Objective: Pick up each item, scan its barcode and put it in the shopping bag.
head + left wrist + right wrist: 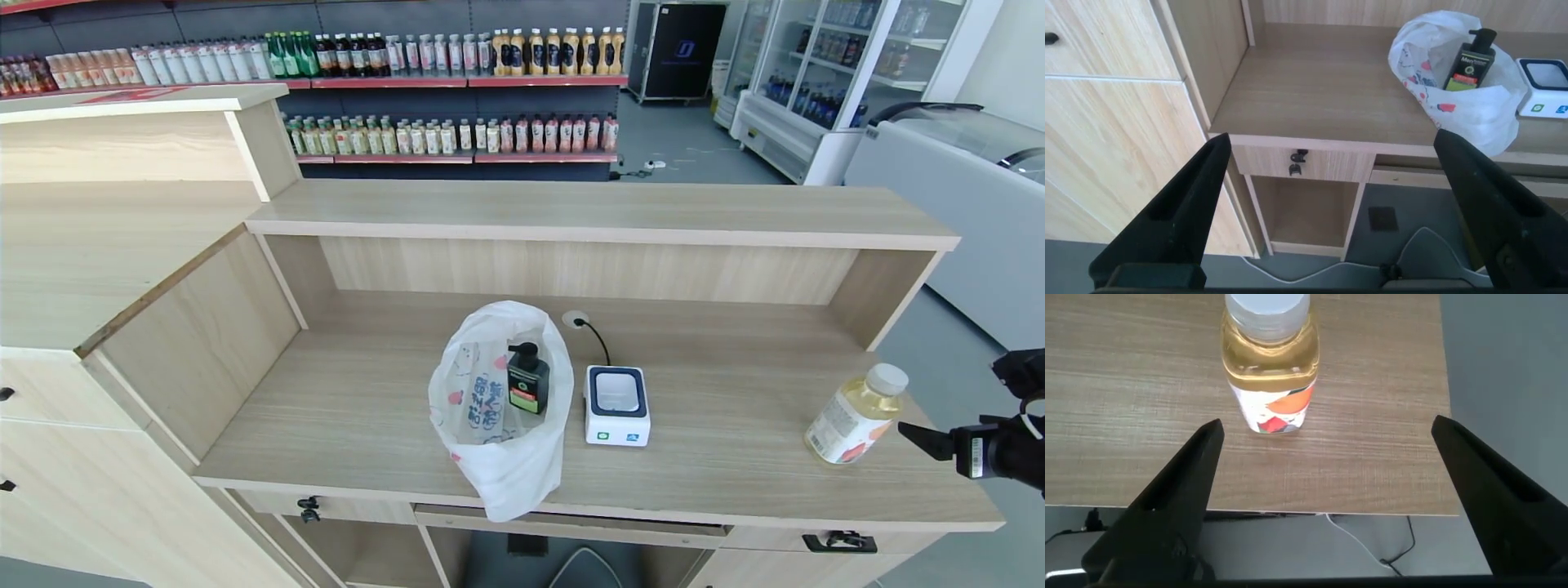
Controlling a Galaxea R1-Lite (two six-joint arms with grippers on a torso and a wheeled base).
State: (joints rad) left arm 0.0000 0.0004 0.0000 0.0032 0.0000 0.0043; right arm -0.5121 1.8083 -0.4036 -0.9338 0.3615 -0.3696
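A white plastic shopping bag (498, 408) stands open on the wooden counter (351, 408), with a black pump bottle (527, 380) upright inside it. Just right of the bag sits the white barcode scanner (617, 404). A clear bottle of yellow liquid with a white cap (855, 416) stands near the counter's right end. My right gripper (949, 395) is open to the right of this bottle, off the counter's edge; the bottle (1270, 363) lies ahead of the wide-spread fingers (1167, 506), untouched. My left gripper (1333, 139) is open and empty, low before the counter's left front, with the bag (1458, 82) farther off.
A raised shelf (604, 212) runs along the counter's back, with side walls at both ends. The scanner's cable (596, 339) leads to a hole behind it. Drawers with keys (1299, 161) sit under the front edge. Drink shelves and a freezer stand beyond.
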